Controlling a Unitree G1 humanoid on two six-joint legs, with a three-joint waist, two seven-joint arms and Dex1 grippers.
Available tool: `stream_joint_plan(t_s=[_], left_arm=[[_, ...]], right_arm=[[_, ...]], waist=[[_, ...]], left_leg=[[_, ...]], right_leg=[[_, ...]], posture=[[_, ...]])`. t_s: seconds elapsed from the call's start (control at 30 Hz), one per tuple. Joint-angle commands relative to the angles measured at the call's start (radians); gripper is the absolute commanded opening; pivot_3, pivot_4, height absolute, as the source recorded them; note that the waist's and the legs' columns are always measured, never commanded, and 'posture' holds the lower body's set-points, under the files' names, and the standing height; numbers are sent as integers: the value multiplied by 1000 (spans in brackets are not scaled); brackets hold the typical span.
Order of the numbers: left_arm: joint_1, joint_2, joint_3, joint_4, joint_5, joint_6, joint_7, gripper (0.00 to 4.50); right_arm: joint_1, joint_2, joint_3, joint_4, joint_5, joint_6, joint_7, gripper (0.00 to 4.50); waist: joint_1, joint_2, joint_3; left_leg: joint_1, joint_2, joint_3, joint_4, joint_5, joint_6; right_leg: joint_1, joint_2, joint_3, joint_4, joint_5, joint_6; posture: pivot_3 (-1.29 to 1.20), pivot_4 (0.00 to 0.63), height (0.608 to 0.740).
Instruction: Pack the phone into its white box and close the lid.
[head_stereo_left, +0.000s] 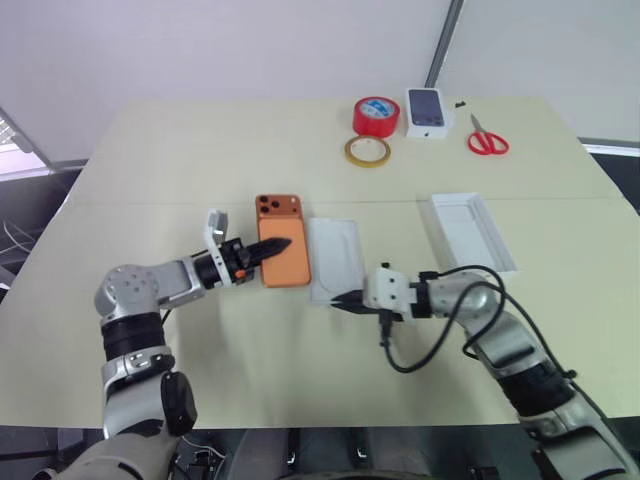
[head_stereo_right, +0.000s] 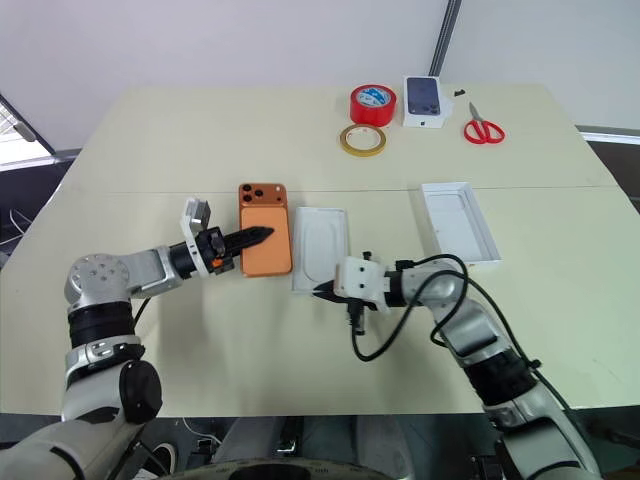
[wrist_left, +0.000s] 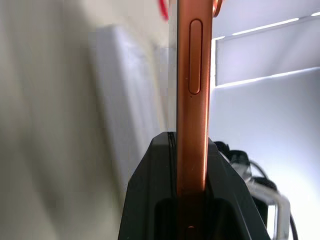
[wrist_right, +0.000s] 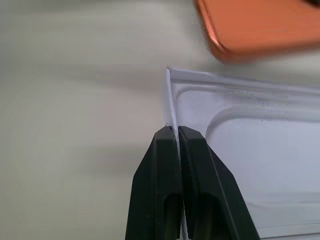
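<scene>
Orange phone (head_stereo_right: 265, 243) clamped edgewise in the level left hand (head_stereo_right: 255, 237) — right hand (head_stereo_right: 322, 291) pinches the white box (head_stereo_right: 322, 247) rim.

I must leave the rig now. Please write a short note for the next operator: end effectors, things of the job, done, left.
Left end effector: shut on the phone, gripping it by the edge.
Right end effector: shut on the near edge of the white tray with a recess, which lies beside the phone.
An open white box part lies to the right, with nothing in it.
Done: phone gripped.
Left: put the phone in its box, close the lid.
</scene>
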Motion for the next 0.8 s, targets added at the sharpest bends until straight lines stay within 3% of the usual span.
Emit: stream_joint_plan(t_s=[0.03,0.1,0.23,0.33,0.47,0.7,0.77,0.8], left_arm=[[-41,-11,22,-14,-51,1,11,0],[-41,-15,5,-9,-45,-14,12,0],[-25,-15,-40,3,-23,-46,-4,0],[-14,-20,-62,4,-26,-60,-11,0],[-6,-33,-110,8,-20,-83,-29,0],[-14,-52,-174,53,11,-140,-51,0],[-15,-54,-197,66,27,-151,-55,1000],[-15,-55,-209,67,32,-157,-62,1267]], right_arm=[[-29,36,4,36,-1,13,-28,68],[-28,46,2,41,22,32,-15,68],[-7,32,-7,3,36,33,-1,1924],[32,-2,-65,-92,131,105,34,3480],[96,-90,-205,-154,257,179,65,3480],[102,-177,-293,-53,220,116,24,3480],[96,-167,-289,-54,218,114,11,3539],[95,-159,-282,-57,215,111,3,3539]], waist=[[0,0,0],[0,0,0],[0,0,0],[1,0,0],[3,0,0],[-2,0,0],[-2,0,0],[-1,0,0]], left_leg=[[0,0,0,0,0,0],[0,0,0,0,0,0],[0,0,0,0,0,0],[0,0,0,0,0,0],[0,0,0,0,0,0],[0,0,0,0,0,0],[0,0,0,0,0,-1],[0,0,0,0,1,-1]], right_leg=[[0,0,0,0,0,0],[0,0,0,0,0,0],[0,0,0,0,0,0],[0,0,0,0,0,0],[0,0,0,0,0,0],[0,0,0,-1,0,0],[0,1,0,0,0,0],[0,1,0,0,0,0]], posture=[[0,150,740],[0,150,740],[0,150,740],[0,150,740],[0,150,740],[0,150,740],[0,150,740],[0,150,740]])
